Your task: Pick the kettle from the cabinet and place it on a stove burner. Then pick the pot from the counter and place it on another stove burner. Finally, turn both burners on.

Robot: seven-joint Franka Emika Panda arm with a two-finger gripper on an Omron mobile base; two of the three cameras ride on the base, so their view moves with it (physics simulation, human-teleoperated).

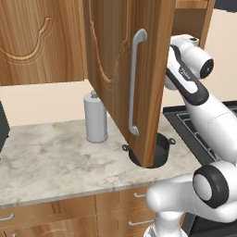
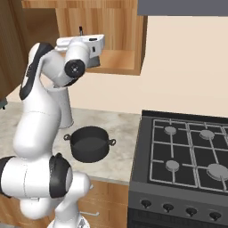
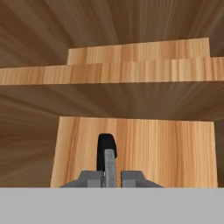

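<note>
My gripper (image 3: 109, 176) reaches into the open wooden cabinet (image 2: 118, 60) below its shelf. It is shut on a thin black arched handle (image 3: 106, 148) with a grey strip, seen edge-on, which looks like the kettle's handle. The kettle's body is hidden. In the right base view the white hand (image 2: 91, 48) is below the shelf. The black pot (image 2: 89, 143) stands on the marbled counter (image 1: 55, 157), left of the stove (image 2: 147, 178). In the left base view the pot (image 1: 162, 148) is partly behind the open door (image 1: 115, 60). Several grey burners (image 2: 170, 130) lie bare under the grates.
The open cabinet door with its long silver bar handle (image 1: 134, 83) hangs over the counter beside my arm. A tall grey canister (image 1: 96, 118) stands by the wall. Stove knobs (image 2: 168, 207) line the stove front. Wooden drawers (image 1: 69, 222) lie below the counter.
</note>
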